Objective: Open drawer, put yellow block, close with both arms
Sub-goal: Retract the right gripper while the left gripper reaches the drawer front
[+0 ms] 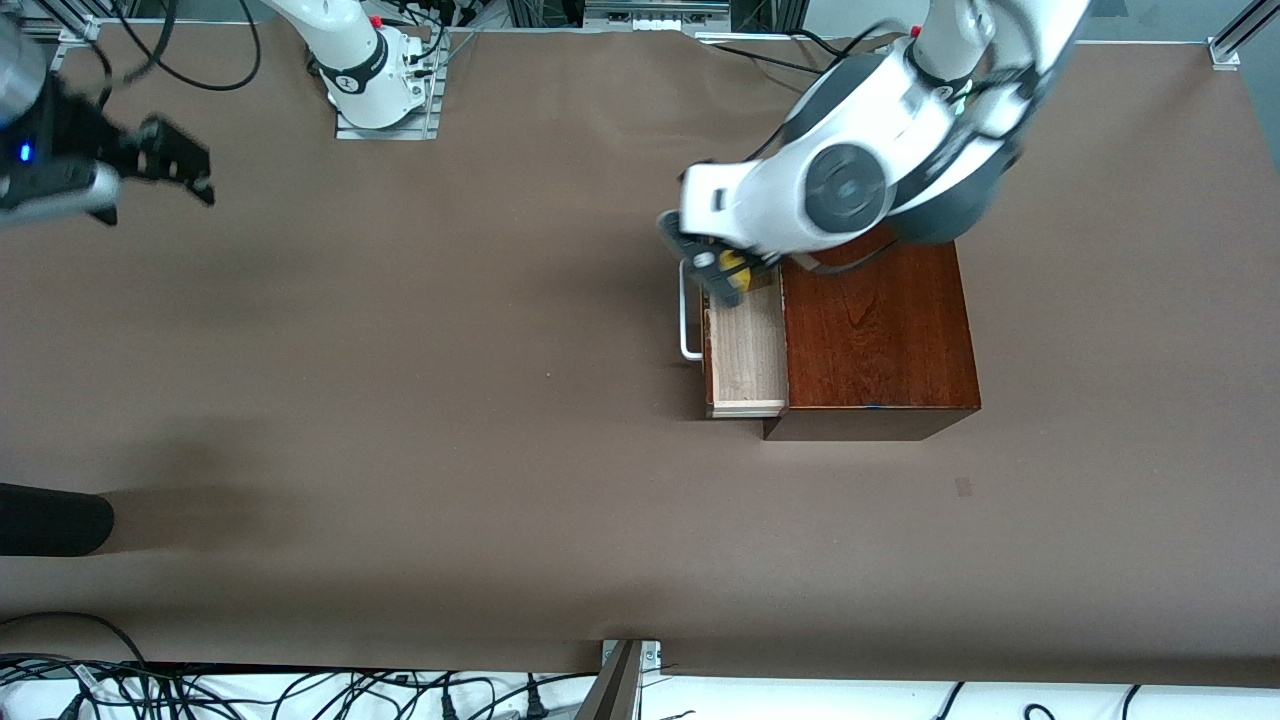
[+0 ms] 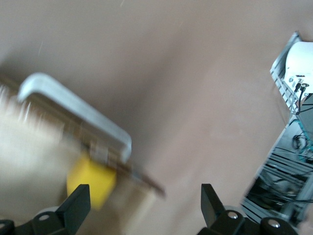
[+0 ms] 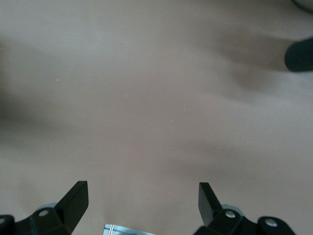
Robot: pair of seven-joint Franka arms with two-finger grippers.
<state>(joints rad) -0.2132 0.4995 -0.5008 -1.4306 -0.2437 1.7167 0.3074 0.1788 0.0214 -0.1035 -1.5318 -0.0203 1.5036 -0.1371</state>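
Observation:
The mahogany box (image 1: 875,330) stands toward the left arm's end of the table. Its drawer (image 1: 745,355) is pulled out, showing the pale wood tray and the white loop handle (image 1: 686,310). The yellow block (image 1: 735,265) lies in the drawer's end farther from the front camera. My left gripper (image 1: 725,275) hovers just over it, open and not holding it. In the left wrist view the block (image 2: 90,183) sits by one fingertip of the gripper (image 2: 144,196), under the handle (image 2: 73,105). My right gripper (image 1: 180,165) is open and empty over bare table (image 3: 142,193).
A dark rounded object (image 1: 50,520) lies at the table's edge toward the right arm's end and shows in the right wrist view (image 3: 299,55). The right arm's base (image 1: 375,80) stands at the table's top edge. Cables (image 1: 300,690) run along the front edge.

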